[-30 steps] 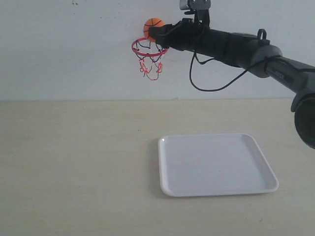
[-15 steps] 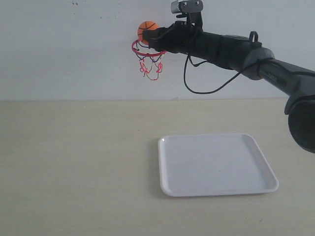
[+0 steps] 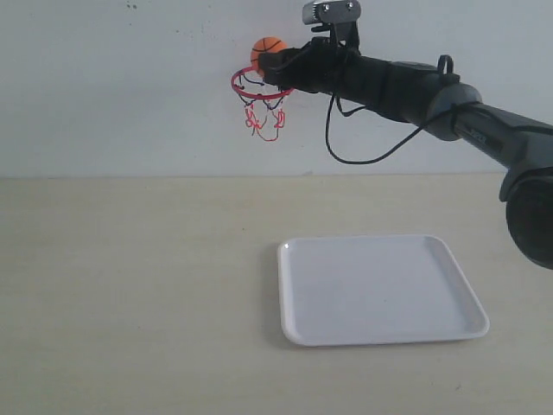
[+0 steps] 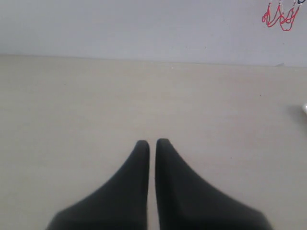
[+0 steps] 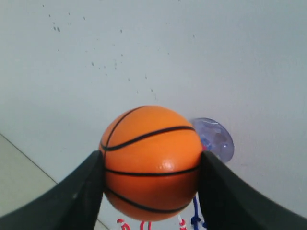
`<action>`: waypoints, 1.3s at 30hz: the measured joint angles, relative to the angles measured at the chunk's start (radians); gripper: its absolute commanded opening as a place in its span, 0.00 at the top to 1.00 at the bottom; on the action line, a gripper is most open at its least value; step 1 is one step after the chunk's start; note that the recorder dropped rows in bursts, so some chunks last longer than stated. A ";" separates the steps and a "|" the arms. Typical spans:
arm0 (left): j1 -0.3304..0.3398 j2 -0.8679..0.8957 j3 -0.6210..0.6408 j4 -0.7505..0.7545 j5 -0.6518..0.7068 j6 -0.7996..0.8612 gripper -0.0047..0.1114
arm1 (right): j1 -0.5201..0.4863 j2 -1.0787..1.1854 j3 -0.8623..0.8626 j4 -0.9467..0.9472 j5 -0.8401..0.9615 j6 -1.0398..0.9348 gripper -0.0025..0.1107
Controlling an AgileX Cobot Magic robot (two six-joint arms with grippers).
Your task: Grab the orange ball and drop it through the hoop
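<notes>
The orange ball (image 3: 269, 49) with black seam lines is held high against the wall, just above the red ring of the hoop (image 3: 259, 89). My right gripper (image 3: 275, 62) is shut on the orange ball (image 5: 151, 162), one finger pressed on each side. Behind the ball, the right wrist view shows the hoop's clear suction cup (image 5: 218, 139), with bits of red net below. My left gripper (image 4: 152, 142) is shut on nothing, low over the bare table; only the tip of the hoop's net (image 4: 280, 17) shows in that view.
A white tray (image 3: 378, 288) lies on the beige table, below and right of the hoop. The right arm and its dangling black cable (image 3: 363, 156) stretch across the upper right, in front of the white wall.
My right gripper kept the ball over the ring, drifting a little left, then back right. The ball stays gripped.
</notes>
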State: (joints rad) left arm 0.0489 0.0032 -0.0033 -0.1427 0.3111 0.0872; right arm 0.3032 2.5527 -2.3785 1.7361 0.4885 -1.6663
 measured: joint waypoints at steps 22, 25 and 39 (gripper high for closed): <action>0.000 0.000 0.000 0.000 0.000 0.000 0.92 | -0.008 -0.028 0.000 -0.038 -0.024 0.127 0.98; 0.000 0.000 0.000 0.000 0.000 0.000 0.92 | -0.028 -0.051 -0.002 -0.126 0.044 0.185 0.98; 0.000 0.000 0.000 0.000 0.000 0.000 0.92 | -0.350 -0.071 -0.002 -0.524 0.711 0.838 0.98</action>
State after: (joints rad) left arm 0.0489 0.0032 -0.0033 -0.1427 0.3111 0.0872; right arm -0.0469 2.4815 -2.3800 1.2123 1.1995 -0.8284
